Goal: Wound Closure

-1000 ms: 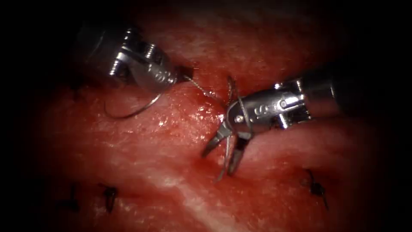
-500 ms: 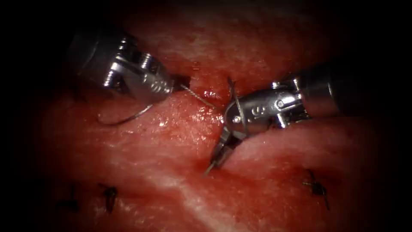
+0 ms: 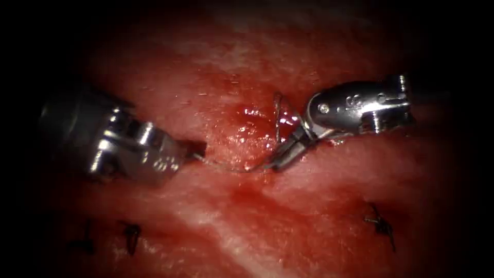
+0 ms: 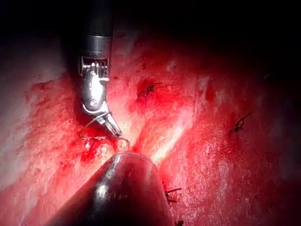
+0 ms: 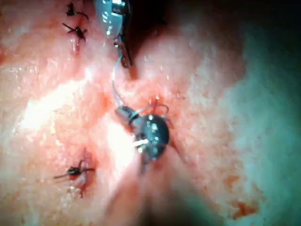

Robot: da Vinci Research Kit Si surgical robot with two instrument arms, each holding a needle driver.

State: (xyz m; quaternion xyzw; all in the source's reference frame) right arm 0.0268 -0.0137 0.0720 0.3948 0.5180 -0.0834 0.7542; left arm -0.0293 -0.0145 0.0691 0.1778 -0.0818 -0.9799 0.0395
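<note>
The right claw (image 3: 280, 160) is closed on the thread (image 3: 226, 167), which runs slack across the tissue (image 3: 319, 206) to the left claw (image 3: 198, 149), also clamped on it. A thread loop (image 3: 278, 116) rises beside the right claw over the wet red fluid (image 3: 247, 128). Knotted stitches (image 3: 380, 224) sit well apart.

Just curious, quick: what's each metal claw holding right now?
Left tool: shut on the thin thread.
Right tool: shut on the same thread.
</note>
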